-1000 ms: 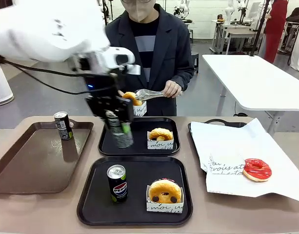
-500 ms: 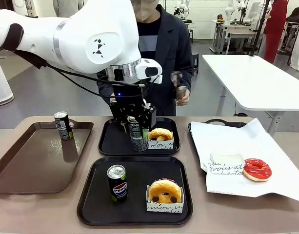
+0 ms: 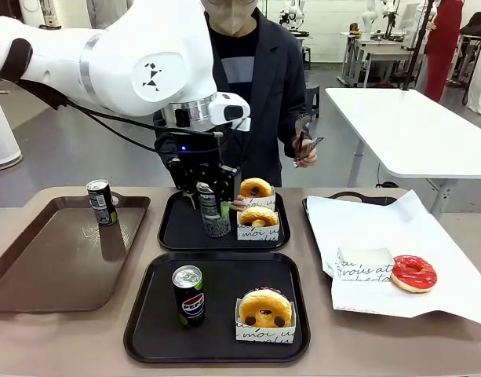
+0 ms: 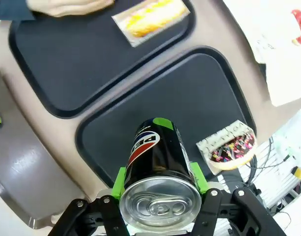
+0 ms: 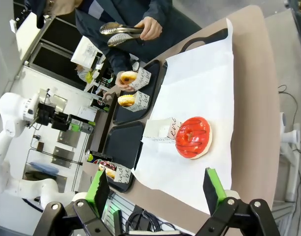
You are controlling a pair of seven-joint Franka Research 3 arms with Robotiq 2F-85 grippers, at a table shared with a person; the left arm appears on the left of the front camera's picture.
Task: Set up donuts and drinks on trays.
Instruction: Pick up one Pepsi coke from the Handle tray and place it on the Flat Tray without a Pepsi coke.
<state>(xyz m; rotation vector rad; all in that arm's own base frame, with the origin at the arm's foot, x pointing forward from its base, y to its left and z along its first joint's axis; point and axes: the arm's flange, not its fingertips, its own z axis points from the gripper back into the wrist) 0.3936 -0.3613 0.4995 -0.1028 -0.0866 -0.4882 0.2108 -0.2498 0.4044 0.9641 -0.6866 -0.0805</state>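
Black far tray (image 3: 177,228): left gripper (image 3: 212,201) clamps can (image 3: 216,225) beside donut (image 3: 258,216); right gripper (image 5: 156,189) spread, empty.

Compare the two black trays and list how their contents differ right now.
On the near tray the front can stands free; on the far tray the back can is gripped by the left end effector. The near tray holds a single donut; the far tray has a donut plus a second donut held at its back edge by a person's hand. Both are matching black trays with can left, sleeved donut right.
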